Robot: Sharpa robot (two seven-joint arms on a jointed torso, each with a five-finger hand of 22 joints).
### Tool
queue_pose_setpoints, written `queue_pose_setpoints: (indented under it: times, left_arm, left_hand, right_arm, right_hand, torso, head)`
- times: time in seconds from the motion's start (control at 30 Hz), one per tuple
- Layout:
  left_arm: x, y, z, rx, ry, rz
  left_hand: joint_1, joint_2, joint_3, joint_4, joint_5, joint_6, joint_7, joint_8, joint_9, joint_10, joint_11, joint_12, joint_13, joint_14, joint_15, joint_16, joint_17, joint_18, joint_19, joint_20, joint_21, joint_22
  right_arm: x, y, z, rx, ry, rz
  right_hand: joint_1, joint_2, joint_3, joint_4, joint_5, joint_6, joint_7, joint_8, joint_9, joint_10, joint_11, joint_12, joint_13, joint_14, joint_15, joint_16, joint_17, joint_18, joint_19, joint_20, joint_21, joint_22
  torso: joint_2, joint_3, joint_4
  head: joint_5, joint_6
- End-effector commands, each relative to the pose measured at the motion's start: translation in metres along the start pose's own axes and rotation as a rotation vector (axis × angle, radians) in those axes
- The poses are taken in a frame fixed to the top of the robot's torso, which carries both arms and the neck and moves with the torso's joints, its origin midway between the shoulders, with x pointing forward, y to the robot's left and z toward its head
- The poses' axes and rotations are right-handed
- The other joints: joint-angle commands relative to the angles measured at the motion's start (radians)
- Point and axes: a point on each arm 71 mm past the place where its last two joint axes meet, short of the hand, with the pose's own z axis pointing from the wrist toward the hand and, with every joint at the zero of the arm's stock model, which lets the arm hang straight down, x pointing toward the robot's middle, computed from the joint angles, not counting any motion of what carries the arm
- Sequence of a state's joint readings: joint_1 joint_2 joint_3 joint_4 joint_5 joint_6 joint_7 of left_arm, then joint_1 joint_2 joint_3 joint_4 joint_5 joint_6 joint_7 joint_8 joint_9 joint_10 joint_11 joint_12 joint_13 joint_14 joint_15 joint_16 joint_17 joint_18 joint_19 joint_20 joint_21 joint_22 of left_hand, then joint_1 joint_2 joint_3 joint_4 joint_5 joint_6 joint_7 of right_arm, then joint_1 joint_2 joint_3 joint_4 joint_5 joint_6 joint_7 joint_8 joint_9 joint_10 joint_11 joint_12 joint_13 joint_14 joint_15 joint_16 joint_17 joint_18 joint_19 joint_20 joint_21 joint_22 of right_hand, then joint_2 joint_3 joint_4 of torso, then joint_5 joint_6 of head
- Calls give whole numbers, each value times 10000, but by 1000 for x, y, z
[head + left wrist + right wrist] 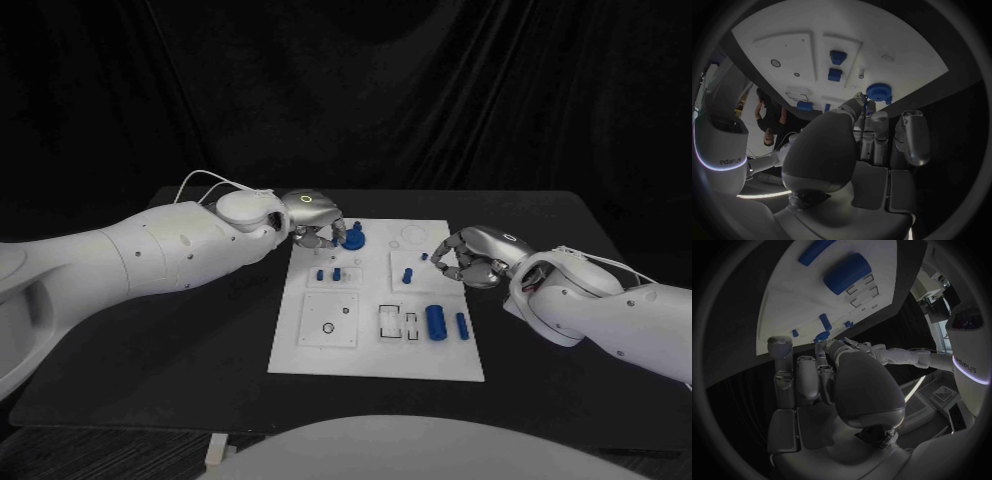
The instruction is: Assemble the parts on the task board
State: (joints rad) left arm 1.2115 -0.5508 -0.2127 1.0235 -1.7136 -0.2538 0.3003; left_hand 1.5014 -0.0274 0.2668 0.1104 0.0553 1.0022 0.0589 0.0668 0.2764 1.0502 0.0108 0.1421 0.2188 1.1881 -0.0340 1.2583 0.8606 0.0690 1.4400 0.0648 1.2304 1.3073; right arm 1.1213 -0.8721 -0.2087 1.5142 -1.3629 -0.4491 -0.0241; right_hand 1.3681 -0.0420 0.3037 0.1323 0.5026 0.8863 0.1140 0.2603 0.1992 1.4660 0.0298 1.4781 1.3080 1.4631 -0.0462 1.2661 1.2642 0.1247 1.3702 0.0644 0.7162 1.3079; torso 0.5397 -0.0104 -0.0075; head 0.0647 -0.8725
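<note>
The white task board [378, 345] lies in the middle of the black table. My left hand [315, 214] hovers over the board's far left corner and pinches a thin blue pin [340, 231] [863, 103] right beside the round blue gear [356, 241] [878, 92]. My right hand [469, 258] sits at the board's right edge with its fingers curled in, holding nothing. A blue peg [408, 274] [825, 321] stands just in front of that hand.
Two short blue pegs [329, 273] stand on the left of the board. A thick blue cylinder [436, 325] [846, 273] and a slimmer blue rod [462, 326] [816, 251] lie at its near right. Bare black table [173, 350] surrounds the board.
</note>
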Motion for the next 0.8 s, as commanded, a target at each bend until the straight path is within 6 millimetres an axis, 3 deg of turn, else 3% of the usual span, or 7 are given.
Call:
queue_pose_setpoints:
  times: [0.03, 0.2, 0.47, 0.8]
  left_arm:
    - [2, 0, 1, -62, -114, -96]
    - [8, -1, 2, -92, -121, -131]
    - [14, -3, 4, -96, 5, -205]
    - [20, -5, 5, -104, 238, -311]
  left_hand:
    - [28, -98, 25, 20, 46, -86, 10, -29, -15, -35, 30, -50, -9, -82, 10, -66, -21, 27, -70, 18, -49, 1678]
    - [19, -114, 21, 24, 50, -93, 13, -28, -20, -35, 34, -59, -12, -105, 12, -81, -47, 31, -82, 21, -74, 1672]
    - [9, -121, 20, 30, 51, -96, 13, -25, -24, -13, 32, -56, -9, -123, 16, -92, -64, 34, -91, 24, -93, 1669]
    - [-1, -132, 21, 36, 51, -111, 3, -28, -34, 13, 26, -55, -6, -177, 20, -129, -131, 44, -118, 30, -151, 1654]
  right_arm:
    - [2, -2, -1, 166, 81, -23]
    - [3, -2, -1, 176, 97, -20]
    - [3, -2, -1, 169, 107, -15]
    - [4, -2, -1, 176, 112, -14]
  right_hand:
    - [34, 21, 59, -16, 50, 89, 9, 55, 16, 5, -8, -69, 1287, 306, 32, -30, -16, 137, -35, -14, -50, 770]
    - [34, 21, 59, -16, 50, 89, 9, 55, 16, 5, -8, -69, 1287, 306, 32, -30, -16, 137, -35, -14, -50, 770]
    - [38, 24, 67, -23, 50, 86, 11, 54, 15, 0, -6, -75, 1280, 303, 33, -37, -22, 139, -39, -14, -66, 767]
    - [42, 27, 76, -30, 51, 84, 12, 54, 16, -1, -5, -76, 1279, 301, 34, -39, -23, 139, -40, -14, -67, 767]
  torso:
    - [3, -12, -5]
    - [-1, -7, 24]
    - [29, -13, -18]
    - [25, 17, -10]
  head:
    - [-12, -2]
    - [-50, -2]
    - [-3, -2]
    - [-40, -2]
